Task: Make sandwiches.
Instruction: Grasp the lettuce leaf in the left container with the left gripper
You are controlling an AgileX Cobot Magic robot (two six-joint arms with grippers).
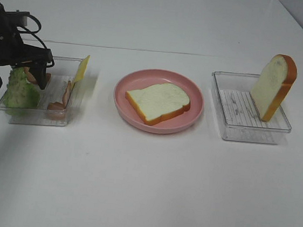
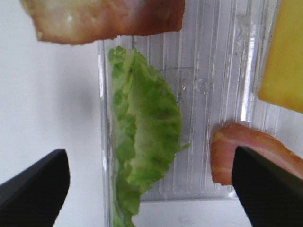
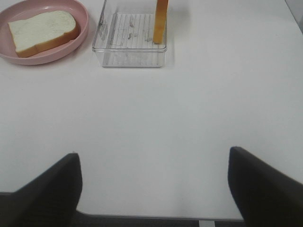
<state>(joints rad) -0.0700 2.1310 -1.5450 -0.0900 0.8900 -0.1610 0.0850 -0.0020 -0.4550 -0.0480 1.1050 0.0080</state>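
Note:
One pale bread slice (image 1: 159, 102) with orange-brown crust lies flat on the pink plate (image 1: 194, 115); no stacked sandwich is in view. A second slice (image 1: 273, 85) stands upright in the right clear tray (image 1: 247, 131). The left clear tray (image 1: 59, 119) holds green lettuce (image 1: 21, 91), bacon strips (image 1: 60, 101) and a yellow cheese slice (image 1: 82, 69). My left gripper (image 1: 40, 77) is open above this tray; in the left wrist view (image 2: 151, 189) the lettuce (image 2: 147, 127) lies between its fingers. My right gripper (image 3: 151, 189) is open and empty over bare table.
In the left wrist view, bacon (image 2: 109, 19) shows at one edge, another strip (image 2: 246, 149) by one finger, and cheese (image 2: 284, 56) beyond. The right wrist view shows the plate (image 3: 83, 28) and the right tray (image 3: 130, 52) well ahead.

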